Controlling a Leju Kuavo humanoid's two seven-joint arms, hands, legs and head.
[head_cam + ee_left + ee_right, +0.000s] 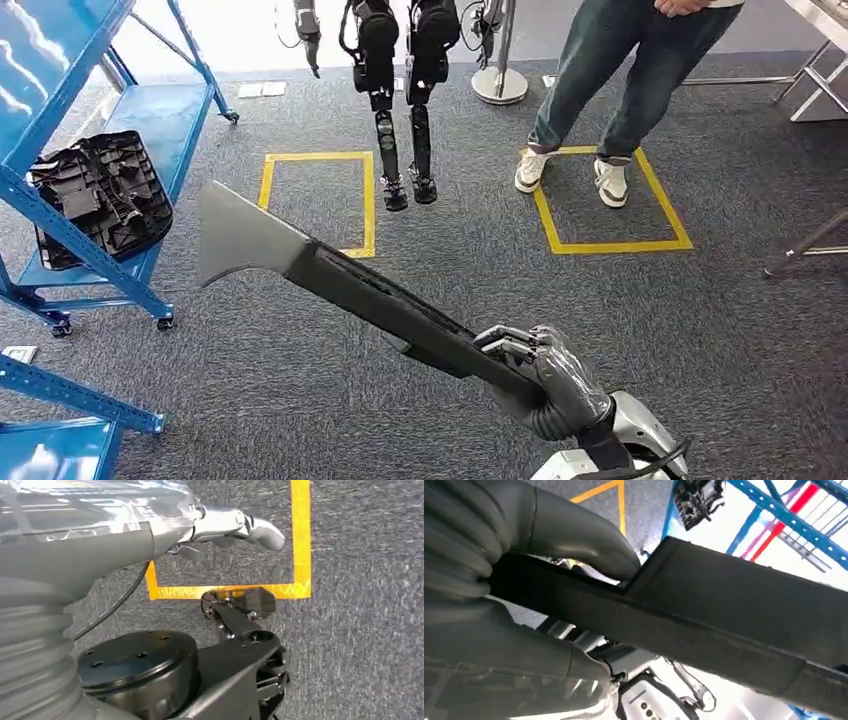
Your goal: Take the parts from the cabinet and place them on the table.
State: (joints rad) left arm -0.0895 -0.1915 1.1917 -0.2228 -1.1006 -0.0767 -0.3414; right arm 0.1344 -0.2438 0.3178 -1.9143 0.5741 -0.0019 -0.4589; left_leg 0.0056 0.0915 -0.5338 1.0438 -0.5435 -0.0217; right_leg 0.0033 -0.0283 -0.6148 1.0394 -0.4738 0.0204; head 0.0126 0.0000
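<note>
The right robot hand grips one end of a long dark part, whose length runs forward and to the left, its flared tip reaching toward the blue cabinet, where more black parts lie. The left robot hand hangs over the carpet, holding nothing, fingers apparently loosely extended. A person stands ahead.

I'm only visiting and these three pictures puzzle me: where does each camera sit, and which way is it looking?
Head view: high on the robot, looking down at carpet; right robot hand grips a long grey part.
Left wrist view: behind the hanging left robot hand, facing floor and the robot's dark leg parts.
Right wrist view: close behind the right robot hand, along the part.
Shared: head and right wrist views both show the blue rack and black tray.
</note>
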